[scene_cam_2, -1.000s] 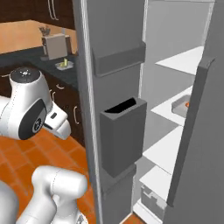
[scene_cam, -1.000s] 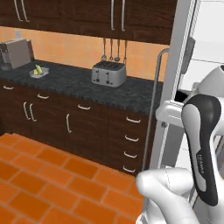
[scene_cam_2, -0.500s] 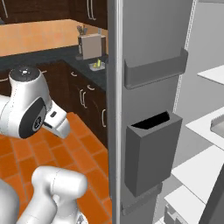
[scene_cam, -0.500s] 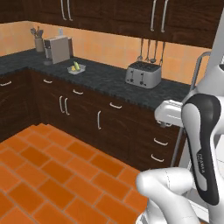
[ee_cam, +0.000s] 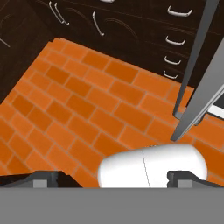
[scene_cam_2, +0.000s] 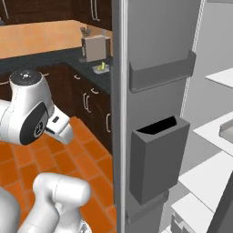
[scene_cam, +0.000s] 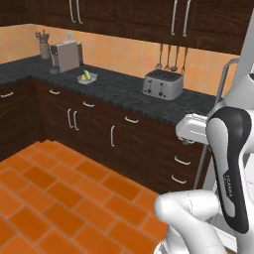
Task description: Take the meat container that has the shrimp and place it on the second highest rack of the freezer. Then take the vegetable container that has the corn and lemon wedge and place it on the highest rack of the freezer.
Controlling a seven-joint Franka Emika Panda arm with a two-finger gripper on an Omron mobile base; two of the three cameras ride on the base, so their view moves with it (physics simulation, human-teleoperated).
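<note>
The freezer stands with its grey door swung open, a dark door bin on the door's inner side. White shelves show at the right; the uppermost one in sight is bare. On the shelf below it sits the edge of a grey container, its contents hidden. A small pale container with green and yellow pieces rests on the dark counter, also seen as the pale container. My gripper is open over the orange floor, nothing between its fingertips. The freezer's long handle rises at the right.
A toaster and a grey coffee machine stand on the dark counter over dark cabinets and drawers. The orange tiled floor lies in front. The freezer handle runs close beside my arm.
The whole picture has shifted in both base views, so the cameras moved: the counter now fills more of the left base view and the freezer door looms closer. The gripper stays open.
</note>
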